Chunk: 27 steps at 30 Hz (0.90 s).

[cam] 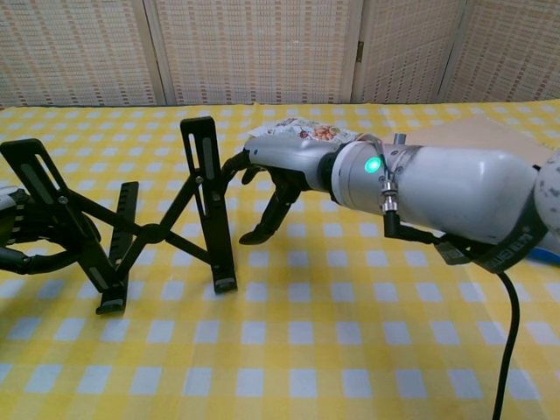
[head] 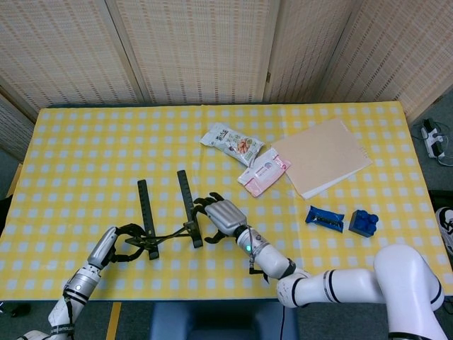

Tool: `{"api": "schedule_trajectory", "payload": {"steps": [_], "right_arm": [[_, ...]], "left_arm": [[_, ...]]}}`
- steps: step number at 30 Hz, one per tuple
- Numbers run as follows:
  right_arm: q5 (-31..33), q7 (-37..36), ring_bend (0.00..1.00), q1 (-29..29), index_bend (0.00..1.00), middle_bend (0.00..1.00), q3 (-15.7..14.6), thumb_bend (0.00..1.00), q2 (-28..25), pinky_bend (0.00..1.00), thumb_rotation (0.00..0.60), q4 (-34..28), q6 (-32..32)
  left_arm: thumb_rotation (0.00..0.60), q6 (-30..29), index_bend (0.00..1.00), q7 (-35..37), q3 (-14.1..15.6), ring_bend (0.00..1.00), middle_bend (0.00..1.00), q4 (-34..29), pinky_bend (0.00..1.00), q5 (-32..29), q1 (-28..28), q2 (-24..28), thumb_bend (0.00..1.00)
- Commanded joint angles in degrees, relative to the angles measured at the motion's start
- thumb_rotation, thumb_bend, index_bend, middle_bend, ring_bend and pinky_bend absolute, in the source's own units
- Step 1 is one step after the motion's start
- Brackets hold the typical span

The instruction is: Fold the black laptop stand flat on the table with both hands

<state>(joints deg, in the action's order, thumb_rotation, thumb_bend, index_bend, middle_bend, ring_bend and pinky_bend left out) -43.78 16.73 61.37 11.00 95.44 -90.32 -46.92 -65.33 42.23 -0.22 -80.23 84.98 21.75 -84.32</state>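
Observation:
The black laptop stand (head: 167,216) stands unfolded near the table's front left, its two long bars joined by a crossed linkage (cam: 150,231). My left hand (head: 113,243) grips the lower end of the left bar; the chest view shows only its dark fingers (cam: 19,234) at the left edge. My right hand (head: 224,215) is beside the right bar (cam: 206,197), on its right. Its fingers are spread and curled, and the fingertips (cam: 234,164) touch the bar's upper side. The thumb (cam: 267,223) hangs free below, holding nothing.
A snack bag (head: 231,144), a pink packet (head: 263,172) and a tan folder (head: 322,156) lie behind and right of the stand. A blue wrapper (head: 324,218) and a blue block (head: 362,223) sit at the right. The table's front edge is just below both hands.

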Motion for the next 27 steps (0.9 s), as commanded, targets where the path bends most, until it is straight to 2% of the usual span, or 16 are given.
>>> {"api": "schedule_trajectory", "payload": {"steps": [1, 7, 19, 27], "right_arm": [[0.1, 0.1, 0.15, 0.1, 0.34, 0.16, 0.1, 0.26, 0.3, 0.0, 0.6, 0.2, 0.2], [0.2, 0.3, 0.15, 0.1, 0.34, 0.16, 0.1, 0.26, 1.1, 0.0, 0.6, 0.7, 0.5], [0.4, 0.7, 0.17, -0.4, 0.45, 0.19, 0.2, 0.26, 2.6, 0.0, 0.6, 1.2, -0.1], [0.4, 0.8, 0.17, -0.6, 0.48, 0.2, 0.5, 0.27, 3.2, 0.0, 0.6, 1.9, -0.3]], "left_arm": [[0.6, 0.0, 0.66, 0.0, 0.0, 0.37, 0.45, 0.0, 0.36, 0.0, 0.0, 0.0, 0.39], [0.6, 0.1, 0.66, 0.2, -0.1, 0.37, 0.45, 0.3, 0.36, -0.1, -0.1, 0.0, 0.39], [0.6, 0.0, 0.66, 0.6, 0.0, 0.36, 0.45, 0.6, 0.36, 0.3, -0.2, -0.2, 0.39], [0.6, 0.0, 0.66, 0.8, -0.1, 0.36, 0.45, 0.7, 0.36, 0.4, -0.2, -0.2, 0.39]]}}
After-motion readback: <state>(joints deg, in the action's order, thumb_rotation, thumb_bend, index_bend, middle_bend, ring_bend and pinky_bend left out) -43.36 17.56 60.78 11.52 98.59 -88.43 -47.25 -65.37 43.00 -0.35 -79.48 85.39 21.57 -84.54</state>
